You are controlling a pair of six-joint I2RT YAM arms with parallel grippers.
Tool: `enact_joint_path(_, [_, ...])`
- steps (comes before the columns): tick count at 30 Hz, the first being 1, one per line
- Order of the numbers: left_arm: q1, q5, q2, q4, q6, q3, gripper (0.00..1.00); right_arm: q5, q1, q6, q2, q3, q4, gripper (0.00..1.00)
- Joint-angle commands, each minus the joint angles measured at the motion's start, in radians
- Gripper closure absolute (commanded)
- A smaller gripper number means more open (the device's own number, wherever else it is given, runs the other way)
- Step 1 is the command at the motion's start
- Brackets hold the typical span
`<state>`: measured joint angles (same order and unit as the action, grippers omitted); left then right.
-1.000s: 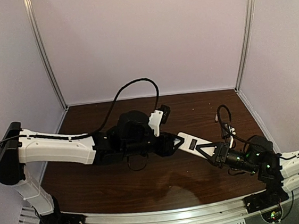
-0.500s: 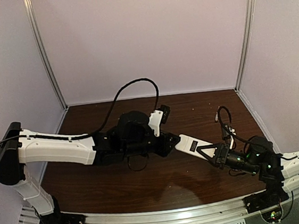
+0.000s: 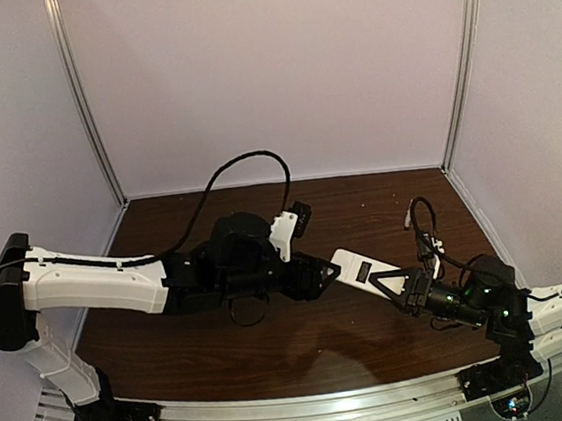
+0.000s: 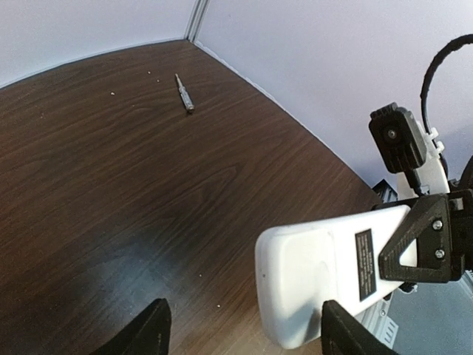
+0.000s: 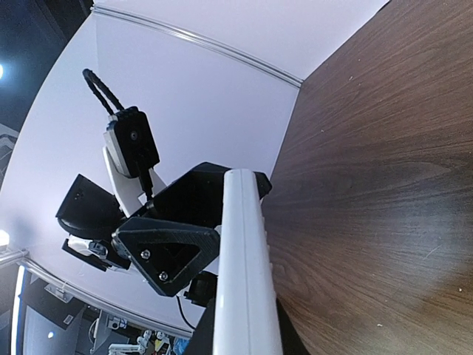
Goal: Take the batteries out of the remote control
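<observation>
The small white flat rectangular remote control [image 3: 357, 266] is in the air above the dark brown wooden table [image 3: 276, 357], near its middle. The black two-finger right gripper [image 3: 384, 280] is clenched on one end of it, with its fingers pressing on the two broad faces. I judge that this grip is there to keep the body steady and to offer the free end to the other arm.

The black left gripper [image 4: 244, 336] is just at this free end with its jaws released and wide apart. One finger [image 4: 347, 334] is beside the rounded corner of the remote control, but I cannot tell if it touches.

The long axis goes from the right gripper, at the lower right of the top view, up and to the left. The free end therefore points toward the left arm. A broad face with a small dark rectangle is turned upward.

The batteries are not visible in any view, and neither is an open compartment, so I judge that the unloading is not yet done.

Far off, near the back corner of the table, lies a thin metal screwdriver-like tool [image 4: 185, 93].
</observation>
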<state>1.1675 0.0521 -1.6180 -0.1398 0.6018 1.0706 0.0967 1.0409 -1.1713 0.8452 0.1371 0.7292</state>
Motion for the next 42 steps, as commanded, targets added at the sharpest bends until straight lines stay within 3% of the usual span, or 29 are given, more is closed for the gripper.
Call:
enact_joint_path(1, [-0.009,-0.042,0.078,0.0,-0.014,-0.042,0.26,0.01,0.001,0.025,0.026,0.001,0.08,1.0])
enact_joint_path(7, [-0.054,-0.204,0.119,-0.062,0.008,-0.097,0.26,0.036,0.001,0.02,0.084,-0.003,0.158,1.0])
enact_joint_path(18, [-0.073,-0.283,0.096,0.022,-0.005,-0.032,0.3,0.073,0.001,0.031,0.098,0.008,0.172,1.0])
enact_joint_path(26, [-0.093,-0.428,0.072,0.05,-0.021,0.018,0.33,0.094,0.002,0.041,0.092,0.009,0.18,1.0])
enact_joint_path(42, [-0.1,-0.424,0.019,0.07,-0.02,0.058,0.4,0.115,0.003,0.047,0.084,0.009,0.19,1.0])
